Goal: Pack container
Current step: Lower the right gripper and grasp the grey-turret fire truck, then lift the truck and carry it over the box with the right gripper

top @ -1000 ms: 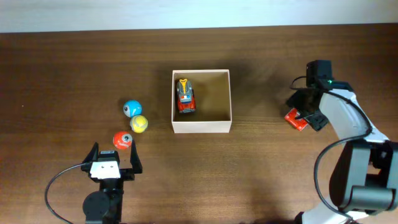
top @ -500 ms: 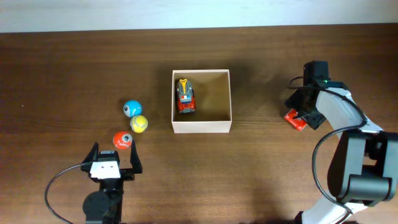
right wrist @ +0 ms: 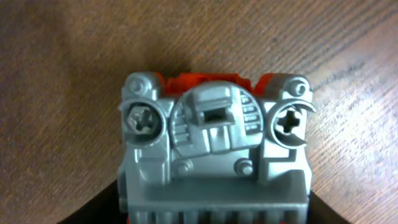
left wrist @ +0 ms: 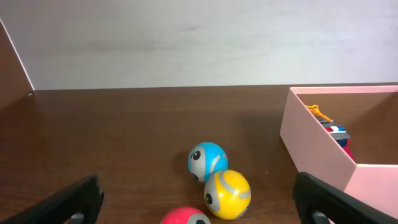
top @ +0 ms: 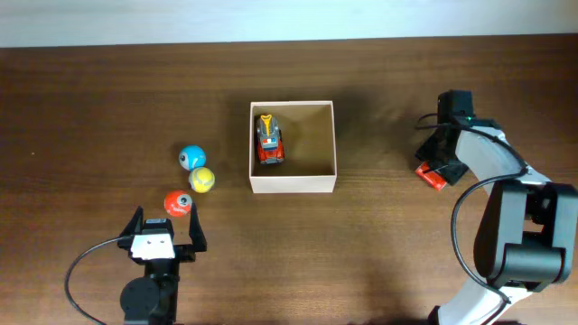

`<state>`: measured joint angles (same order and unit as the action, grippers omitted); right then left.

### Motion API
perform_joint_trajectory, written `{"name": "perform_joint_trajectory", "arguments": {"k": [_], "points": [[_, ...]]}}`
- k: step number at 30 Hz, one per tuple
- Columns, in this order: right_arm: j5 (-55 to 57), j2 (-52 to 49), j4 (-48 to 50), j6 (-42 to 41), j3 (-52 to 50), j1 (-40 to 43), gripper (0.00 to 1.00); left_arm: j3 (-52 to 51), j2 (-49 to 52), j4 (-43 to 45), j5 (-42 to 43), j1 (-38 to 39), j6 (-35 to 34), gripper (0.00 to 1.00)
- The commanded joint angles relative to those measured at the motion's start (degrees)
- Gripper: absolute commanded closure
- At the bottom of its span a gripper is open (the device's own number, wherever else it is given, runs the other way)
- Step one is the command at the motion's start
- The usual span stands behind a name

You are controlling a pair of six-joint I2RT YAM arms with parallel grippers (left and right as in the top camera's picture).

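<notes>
The container [top: 293, 183] stands at mid-table, cream-walled with a tan inside; it also shows in the left wrist view [left wrist: 314, 140]. A red toy car with a yellow top [top: 269, 140] lies along its left wall. My right gripper [top: 440, 162] is down at the table's right, closing on a second red toy car [top: 432, 175]. The right wrist view shows that car's grey underside [right wrist: 214, 143] between the fingers [right wrist: 214, 214], just over the wood. My left gripper [top: 164, 226] is open and empty at the front left, just in front of the red ball [top: 177, 204].
A blue ball [top: 191, 158] and a yellow ball [top: 201, 180] lie touching, left of the container, with the red ball in front of them. All three show in the left wrist view: blue [left wrist: 207, 161], yellow [left wrist: 227, 193], red [left wrist: 185, 216]. A pale wall runs behind the table.
The right arm has shifted slightly over the red toy car, which has barely moved. The left arm, the balls and the container have not moved.
</notes>
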<state>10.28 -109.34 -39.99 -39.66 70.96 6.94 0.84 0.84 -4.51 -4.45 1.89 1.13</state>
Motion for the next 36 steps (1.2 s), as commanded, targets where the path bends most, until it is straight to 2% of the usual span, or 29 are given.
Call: {"name": "perform_joint_trajectory", "arguments": {"k": [1,8,16,22,25,36], "points": [[0.92,-1.09,0.46,3.15,-0.68,0.37,0.47,-0.31,-0.44,0.11,0.61,-0.31,0.90,0.01],[0.90,-1.07,1.92,16.76,-0.66,0.37,0.50,-0.31,-0.44,0.11,0.61,-0.31,0.90,0.01],[-0.81,-0.92,1.79,27.17,-0.11,0.26,0.50,-0.31,-0.44,0.11,0.61,-0.31,0.90,0.01],[-11.47,-0.85,-1.20,35.10,4.83,0.22,0.50,-0.31,-0.44,0.11,0.61,-0.31,0.90,0.01],[-17.09,-0.85,-4.15,36.52,8.87,0.22,0.50,-0.31,-0.44,0.11,0.61,-0.31,0.90,0.01],[-40.06,-0.39,-18.18,46.66,26.05,-2.38,0.50,-0.31,-0.44,0.11,0.61,-0.31,0.90,0.01]]}}
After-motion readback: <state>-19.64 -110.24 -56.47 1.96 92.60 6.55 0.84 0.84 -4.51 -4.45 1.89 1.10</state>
